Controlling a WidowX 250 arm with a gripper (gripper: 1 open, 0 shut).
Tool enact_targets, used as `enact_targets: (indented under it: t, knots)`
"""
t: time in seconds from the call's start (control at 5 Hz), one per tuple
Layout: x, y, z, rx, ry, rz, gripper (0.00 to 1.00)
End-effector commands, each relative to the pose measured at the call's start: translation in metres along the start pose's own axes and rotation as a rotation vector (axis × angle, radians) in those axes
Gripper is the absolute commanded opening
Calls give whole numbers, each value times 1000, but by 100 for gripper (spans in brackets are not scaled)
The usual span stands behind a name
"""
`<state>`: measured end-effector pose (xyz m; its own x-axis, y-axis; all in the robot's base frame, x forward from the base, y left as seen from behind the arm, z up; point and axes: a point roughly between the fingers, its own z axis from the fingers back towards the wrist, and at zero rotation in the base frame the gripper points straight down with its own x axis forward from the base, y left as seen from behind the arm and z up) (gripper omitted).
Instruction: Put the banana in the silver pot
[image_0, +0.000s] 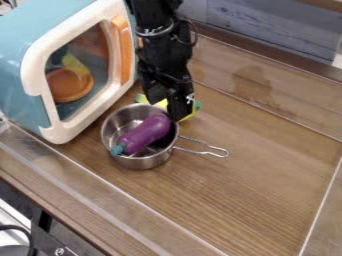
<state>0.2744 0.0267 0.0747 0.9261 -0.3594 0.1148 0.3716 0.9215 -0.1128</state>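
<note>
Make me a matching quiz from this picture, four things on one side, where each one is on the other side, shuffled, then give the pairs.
Things:
1. eggplant
2. banana
3. toy microwave
4. gripper

Places:
A. on the table just behind the pot, under the gripper
B. lying inside the silver pot
C. pointing down over the yellow fruit, jaws apart
D. standing at the left, door shut, orange dish behind its window

Pairs: 1-B, 2-A, 3-D, 4-C
</note>
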Motion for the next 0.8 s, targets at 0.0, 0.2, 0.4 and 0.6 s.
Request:
enact_targets:
  t: [0.0, 0.2, 0.4, 0.6]
  knots:
    - [14, 7, 12, 15, -32, -63, 100]
    - [16, 10, 9, 11, -30, -122, 100]
    - [18, 12, 6, 9, -29, -174, 100]
    - [27, 8, 7, 23, -38, -120, 100]
